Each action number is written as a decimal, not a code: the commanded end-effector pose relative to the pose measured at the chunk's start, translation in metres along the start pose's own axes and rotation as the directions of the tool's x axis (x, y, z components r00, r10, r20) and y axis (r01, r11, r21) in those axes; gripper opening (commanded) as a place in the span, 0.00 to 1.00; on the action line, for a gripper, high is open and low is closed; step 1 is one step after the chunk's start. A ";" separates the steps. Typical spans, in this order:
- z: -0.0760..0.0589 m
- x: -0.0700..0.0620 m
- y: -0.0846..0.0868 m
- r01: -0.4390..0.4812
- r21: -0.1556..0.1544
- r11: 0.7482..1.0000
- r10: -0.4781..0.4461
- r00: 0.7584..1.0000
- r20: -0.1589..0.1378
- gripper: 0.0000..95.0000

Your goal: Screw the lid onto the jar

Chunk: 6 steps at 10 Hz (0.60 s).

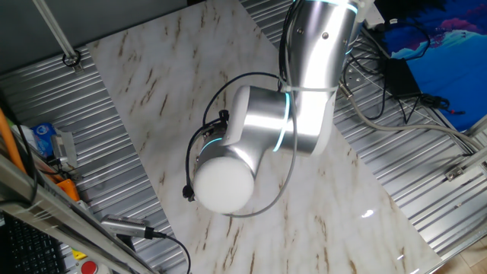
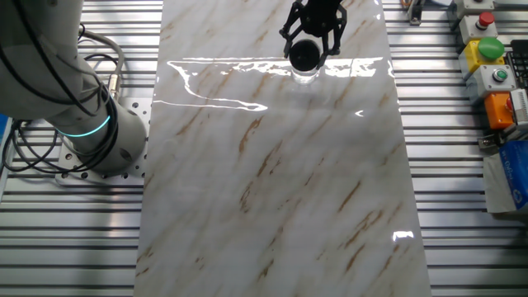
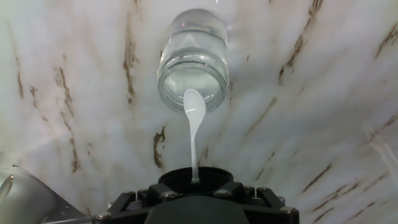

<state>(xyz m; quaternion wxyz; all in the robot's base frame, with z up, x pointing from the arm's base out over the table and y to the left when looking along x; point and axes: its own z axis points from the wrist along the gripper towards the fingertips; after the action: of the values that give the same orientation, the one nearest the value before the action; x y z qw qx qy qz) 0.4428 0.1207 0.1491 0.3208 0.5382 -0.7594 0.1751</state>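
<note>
Gripping the lid (image 2: 304, 54), the gripper (image 2: 312, 37) hangs above the jar (image 3: 193, 62); marble table (image 2: 272, 190), ribbed metal surround (image 2: 462, 165).

Clear jar (image 3: 193, 59) upright on marble table (image 3: 323, 112), mouth open, black lid (image 3: 196, 177) nearer

White marble tabletop (image 2: 272, 190) veined brown and tan. Clear, colourless glass jar (image 3: 193, 59); black lid (image 2: 304, 55) held in black gripper (image 2: 312, 33). Silver arm (image 1: 293, 99) ringed by cyan light band, white end cap. Ribbed grey metal surround (image 2: 462, 206). Green, red, orange buttons (image 2: 490, 48) at edge.
</note>
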 end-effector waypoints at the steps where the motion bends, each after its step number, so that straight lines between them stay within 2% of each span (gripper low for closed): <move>1: -0.002 -0.001 0.000 -0.001 -0.003 1.000 0.001 1.000 -0.005 0.00; 6: -0.002 -0.001 0.000 -0.017 0.000 1.000 0.017 1.000 -0.008 0.00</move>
<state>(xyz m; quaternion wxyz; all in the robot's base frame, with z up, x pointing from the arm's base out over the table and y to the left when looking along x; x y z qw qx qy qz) 0.4433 0.1216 0.1496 0.3215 0.5316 -0.7626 0.1804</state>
